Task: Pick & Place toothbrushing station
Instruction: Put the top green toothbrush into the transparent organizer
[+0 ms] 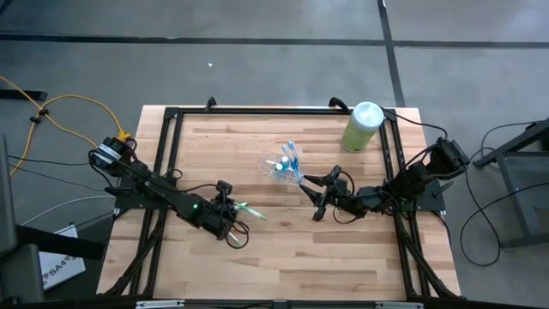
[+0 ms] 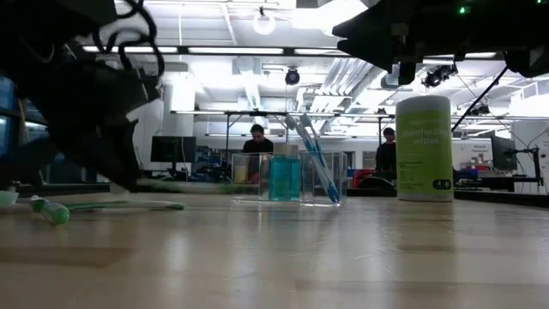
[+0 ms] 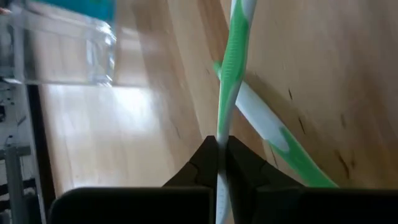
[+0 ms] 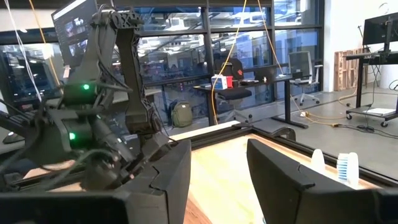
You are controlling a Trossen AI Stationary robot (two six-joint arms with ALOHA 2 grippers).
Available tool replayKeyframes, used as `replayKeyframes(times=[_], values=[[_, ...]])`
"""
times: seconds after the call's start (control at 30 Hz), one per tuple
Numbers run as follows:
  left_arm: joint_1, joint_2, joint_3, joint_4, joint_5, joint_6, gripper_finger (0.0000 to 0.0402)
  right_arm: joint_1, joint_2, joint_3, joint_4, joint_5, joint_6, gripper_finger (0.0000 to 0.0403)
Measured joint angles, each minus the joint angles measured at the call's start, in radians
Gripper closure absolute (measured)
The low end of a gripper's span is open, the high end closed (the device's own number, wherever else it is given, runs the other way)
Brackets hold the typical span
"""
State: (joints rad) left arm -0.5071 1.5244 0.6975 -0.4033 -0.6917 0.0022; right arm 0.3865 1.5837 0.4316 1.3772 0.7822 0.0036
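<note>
Pinching green toothbrush (image 3: 231, 68), left gripper (image 3: 217, 155) sits left of cup (image 1: 276, 166).

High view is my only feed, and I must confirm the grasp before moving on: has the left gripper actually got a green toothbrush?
Observer: Yes. The left wrist view shows the left gripper shut on a green-white toothbrush.
Operator: Any other green one loose nearby?
Observer: A second green-white toothbrush lies on the table, crossing behind the held one.
Operator: And the right gripper?
Observer: The right wrist view shows the right gripper open, with nothing between its fingers.
</note>
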Motion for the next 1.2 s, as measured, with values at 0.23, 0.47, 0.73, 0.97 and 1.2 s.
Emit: replayKeyframes(times=[0.23,0.47,0.73,0.97,1.2], values=[[-0.028,-0.101,0.013,-0.001,-0.133,0.143,0.0398,0.000,0.000,0.000,-0.002,0.000,0.000,0.0254],[-0.022,-0.142,0.084,0.004,-0.414,0.487,0.0398,0.000,0.000,0.000,-0.003,0.000,0.000,0.0254],[0.046,-0.141,0.095,0.075,-0.743,0.921,0.0398,0.000,0.000,0.000,-0.002,-0.013,0.003,0.0254],[0.152,-0.141,0.095,0.075,-0.755,1.108,0.0399,0.000,0.000,0.000,-0.004,-0.027,0.004,0.0254],[0.250,-0.141,0.095,0.075,-0.746,1.239,0.0399,0.000,0.000,0.000,-0.011,-0.027,0.003,0.0254]])
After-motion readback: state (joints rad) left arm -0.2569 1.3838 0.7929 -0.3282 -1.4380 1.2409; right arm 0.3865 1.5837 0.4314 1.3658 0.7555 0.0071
